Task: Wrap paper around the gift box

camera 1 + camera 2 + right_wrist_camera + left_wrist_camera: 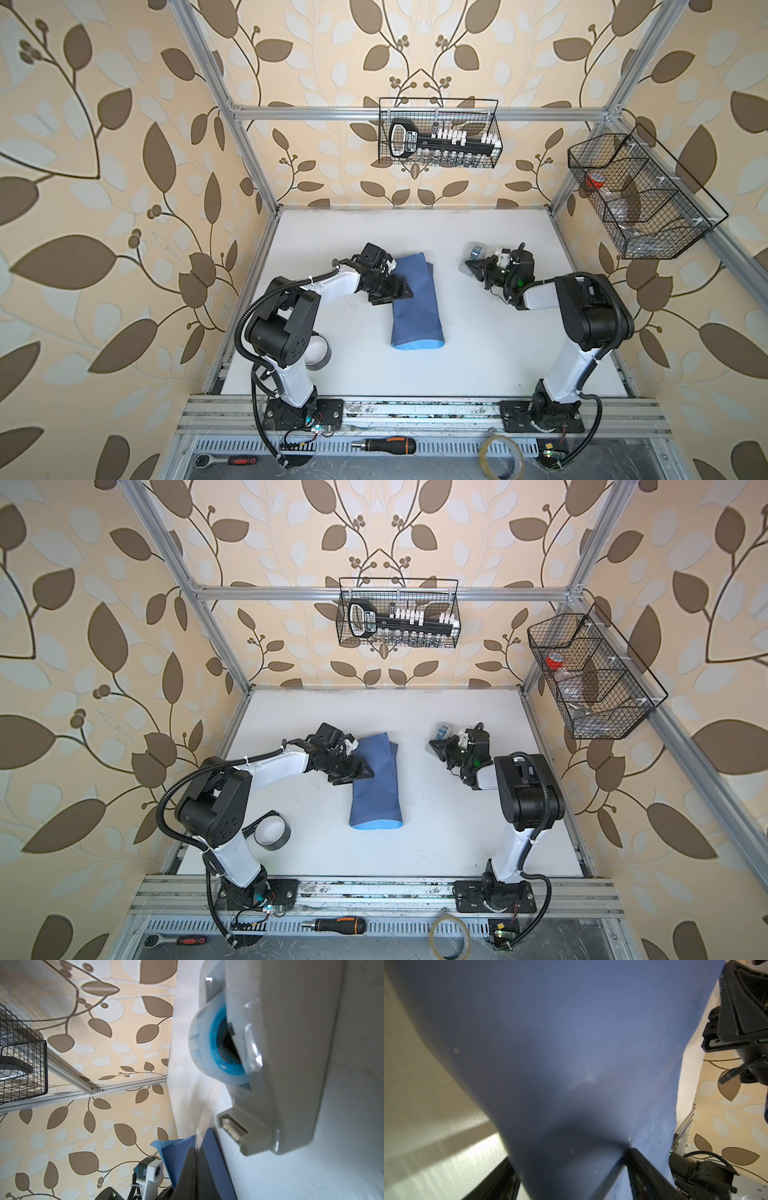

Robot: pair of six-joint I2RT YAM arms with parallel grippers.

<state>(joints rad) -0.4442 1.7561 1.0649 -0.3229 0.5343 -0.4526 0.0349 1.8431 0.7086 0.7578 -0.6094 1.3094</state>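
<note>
The paper [415, 316] [376, 800] lies folded into a long bundle mid-table, dusky blue outside and sky-blue at its near end. The gift box is hidden under it. My left gripper [395, 291] [357, 771] sits at the bundle's left edge. In the left wrist view the paper [550, 1043] fills the wide gap of that gripper [570, 1155] and touches both fingers. My right gripper [469, 266] [196, 1150] is shut on a clear tape strip drawn from the grey dispenser [473, 255] [291, 1064], far right of the paper [172, 1157].
A black tape roll [318, 353] lies by the left arm's base. Wire baskets hang on the back rail [440, 133] and the right rail [640, 195]. A screwdriver [384, 445] and a clear tape roll [500, 457] lie on the front ledge.
</note>
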